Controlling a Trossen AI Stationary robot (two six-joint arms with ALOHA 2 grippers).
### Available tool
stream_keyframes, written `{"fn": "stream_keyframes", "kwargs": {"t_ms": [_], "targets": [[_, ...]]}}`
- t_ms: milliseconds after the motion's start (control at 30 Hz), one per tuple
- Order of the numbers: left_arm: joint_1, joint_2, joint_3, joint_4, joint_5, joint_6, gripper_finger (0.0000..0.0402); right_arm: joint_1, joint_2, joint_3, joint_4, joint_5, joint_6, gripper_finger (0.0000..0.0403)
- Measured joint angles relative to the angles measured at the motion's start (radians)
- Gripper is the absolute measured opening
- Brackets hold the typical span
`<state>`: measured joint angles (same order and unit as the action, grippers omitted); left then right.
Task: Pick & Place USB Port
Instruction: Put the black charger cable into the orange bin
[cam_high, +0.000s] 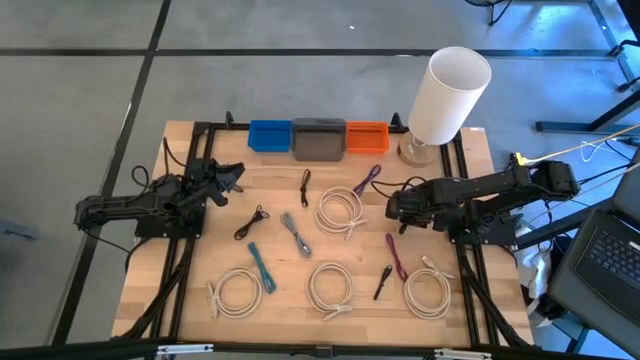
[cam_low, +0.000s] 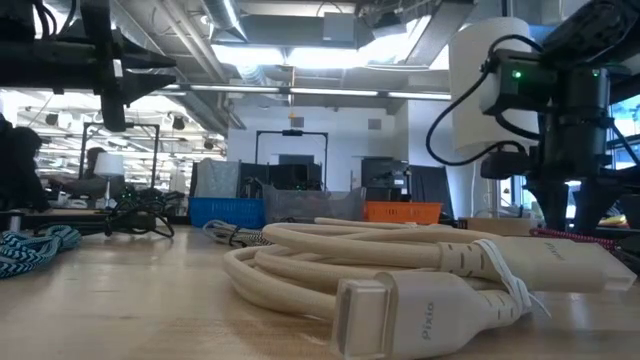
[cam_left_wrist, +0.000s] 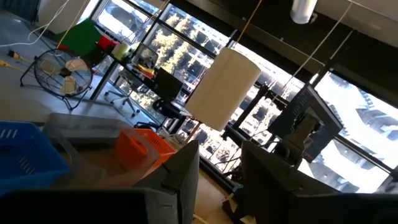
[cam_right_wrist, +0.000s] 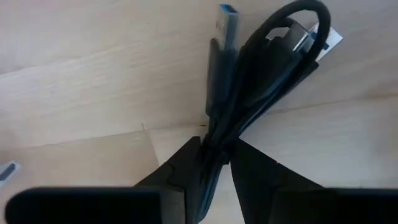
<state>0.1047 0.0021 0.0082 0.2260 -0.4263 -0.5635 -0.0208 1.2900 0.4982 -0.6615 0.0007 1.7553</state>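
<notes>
As far as these views show, the task is early: 3 bins (cam_high: 318, 137) — blue, grey, orange — stand in a row at the far edge of the table (cam_high: 270, 245), and from above none shows a cable inside, so I judge no placement done yet.

Landmark: the grey bin (cam_high: 319, 139).

- White lamp (cam_high: 447, 98) — right of the grey bin, past the orange one.
- 4 cream cable coils lie nearer than the grey bin; the closest to it (cam_high: 340, 211) sits just below it, the rest along the table's near edge.
- Smaller loose cables (black, purple, teal, grey) are scattered between the bin and the near coils.
- Right gripper (cam_right_wrist: 214, 163) — right of and nearer than the grey bin, over the table. Its fingers are pinched narrow around a bundled black USB cable (cam_right_wrist: 249, 87); the blue-tongued plug points away from the wrist. Wood shows directly behind it, so the bundle is at or barely above the surface; I cannot tell which.
- Left gripper (cam_high: 225, 180) — left of the grey bin, waiting, nothing between its parted fingers.

Remaining: lift, carry to a bin, release. Which bin is unstated.
</notes>
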Motion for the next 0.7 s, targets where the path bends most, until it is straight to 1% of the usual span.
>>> {"fn": "stream_keyframes", "kwargs": {"t_ms": [133,200,267,367,400,600,700], "targets": [[0.000,0.000,0.000,0.000,0.000,0.000,0.0114,0.000,-0.002,-0.007,-0.002,0.010,-0.001,0.0089],[0.000,0.000,0.000,-0.001,0.000,0.000,0.0114,0.000,-0.002,-0.007,-0.004,0.011,-0.006,0.0083],[0.000,0.000,0.000,-0.002,0.000,0.000,0.0114,0.000,-0.001,0.001,-0.009,0.012,-0.018,0.0066],[0.000,0.000,0.000,-0.012,-0.002,0.000,0.0114,0.000,0.005,0.025,-0.012,0.026,-0.064,0.0026],[0.000,0.000,0.000,-0.018,-0.001,0.000,0.0114,0.000,0.006,0.034,-0.015,0.031,-0.078,0.0021],[0.000,0.000,0.000,-0.051,-0.002,0.000,0.0114,0.000,0.007,0.139,0.032,0.064,-0.191,0.0021],[0.000,0.000,0.000,-0.051,-0.023,0.000,0.0114,-0.001,0.006,0.222,0.091,0.130,-0.301,0.0021]]}}
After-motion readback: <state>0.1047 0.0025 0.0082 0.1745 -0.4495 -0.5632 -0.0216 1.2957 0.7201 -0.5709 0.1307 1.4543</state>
